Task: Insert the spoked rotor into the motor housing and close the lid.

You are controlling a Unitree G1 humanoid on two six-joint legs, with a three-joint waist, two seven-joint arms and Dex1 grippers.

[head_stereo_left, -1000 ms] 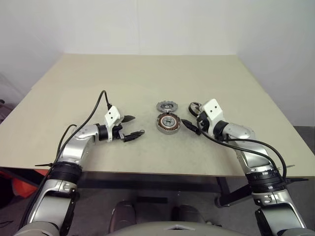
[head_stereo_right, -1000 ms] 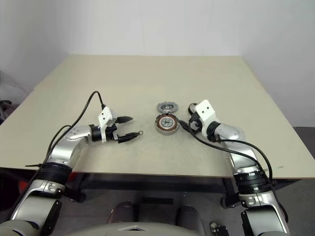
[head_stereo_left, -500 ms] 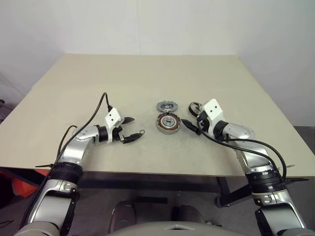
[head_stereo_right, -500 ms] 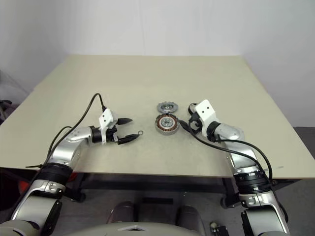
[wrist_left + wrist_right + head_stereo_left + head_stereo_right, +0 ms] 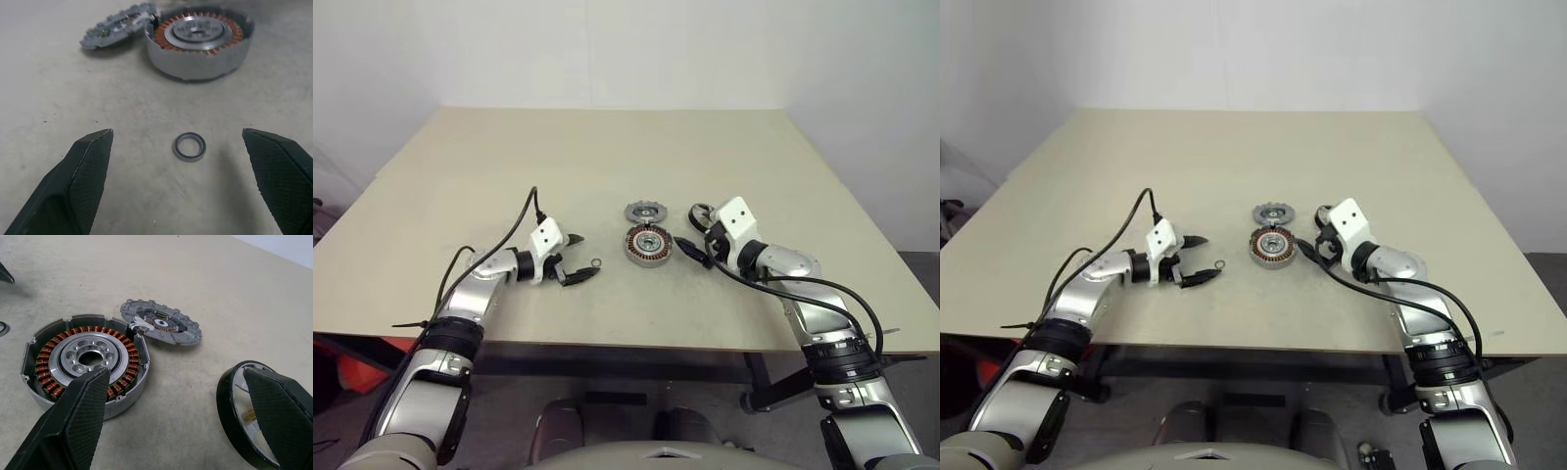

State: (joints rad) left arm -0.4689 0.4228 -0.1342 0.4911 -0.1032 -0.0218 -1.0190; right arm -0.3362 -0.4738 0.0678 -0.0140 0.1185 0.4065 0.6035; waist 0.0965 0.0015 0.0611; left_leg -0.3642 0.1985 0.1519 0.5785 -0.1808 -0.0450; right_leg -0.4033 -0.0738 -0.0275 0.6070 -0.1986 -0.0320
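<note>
On the matte beige table [image 5: 607, 157] you have the motor housing [image 5: 85, 363], a shallow grey metal cup with a ring of copper-orange windings around a drilled silver centre; it sits near the table's middle. The lid [image 5: 161, 323], a flat grey disc with a notched, gear-like edge, lies touching the housing's rim at its 12 o'clock in the head views. The spoked rotor [image 5: 249, 413], dark rim with silver inside, lies at the housing's 2 o'clock, close by but apart from it (partly hidden behind the right arm's white wrist block in the head views). A small thin metal ring [image 5: 189, 146] lies flat on the table at the housing's 8 o'clock, well clear of it. Your left gripper [image 5: 188, 181] sits low over the table with its textured black fingers spread wide, either side of that ring, holding nothing. Your right gripper [image 5: 181, 426] points toward the housing from its 3 o'clock, fingers also spread wide and empty.
</note>
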